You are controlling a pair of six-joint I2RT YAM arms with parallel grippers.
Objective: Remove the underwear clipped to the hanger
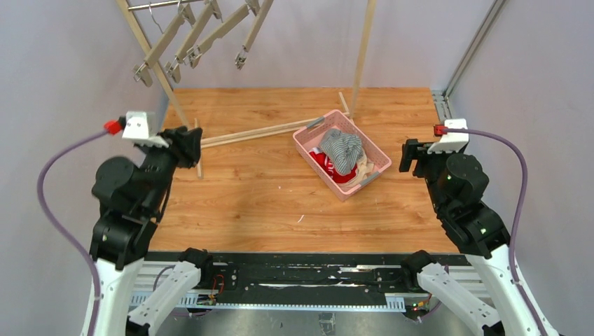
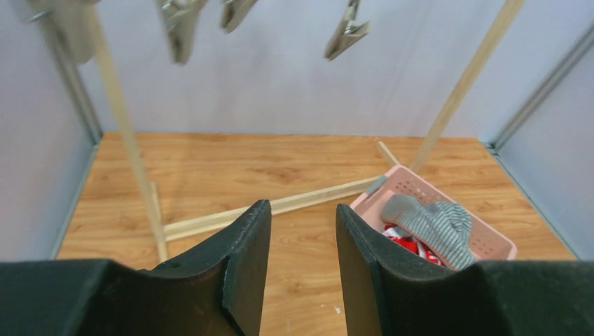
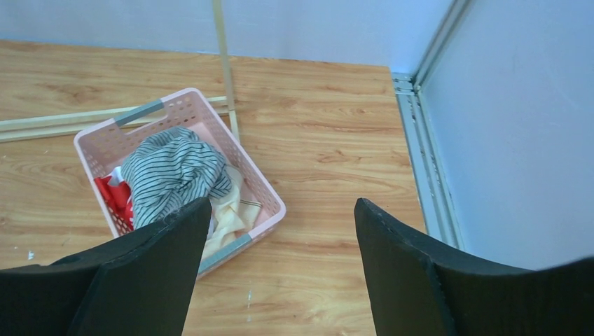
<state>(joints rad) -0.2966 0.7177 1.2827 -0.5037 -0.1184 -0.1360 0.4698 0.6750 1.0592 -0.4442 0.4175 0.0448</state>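
Note:
The underwear lies heaped in a pink basket [image 1: 308, 133] right of the table's middle: the grey-and-white striped pair [image 1: 342, 148] on top, the red pair [image 1: 323, 162] under it, the cream pair [image 1: 364, 171] at the near end. The hanger [image 1: 203, 35] hangs at the top left, its clips [image 1: 240, 59] bare. My left gripper [image 1: 189, 143] hovers at the left, open, nothing between its fingers [image 2: 302, 205]. My right gripper [image 1: 412, 157] hovers right of the basket, wide open and empty [image 3: 281, 201]. The right wrist view shows the striped pair [image 3: 175, 171], red pair [image 3: 112, 192] and cream pair [image 3: 235, 203].
A wooden rack stands at the back, with its base bar [image 1: 259, 131] lying across the table up to the basket and an upright post [image 1: 361, 56] just behind it. A metal rail [image 1: 440, 105] runs along the right edge. Walls close in on three sides.

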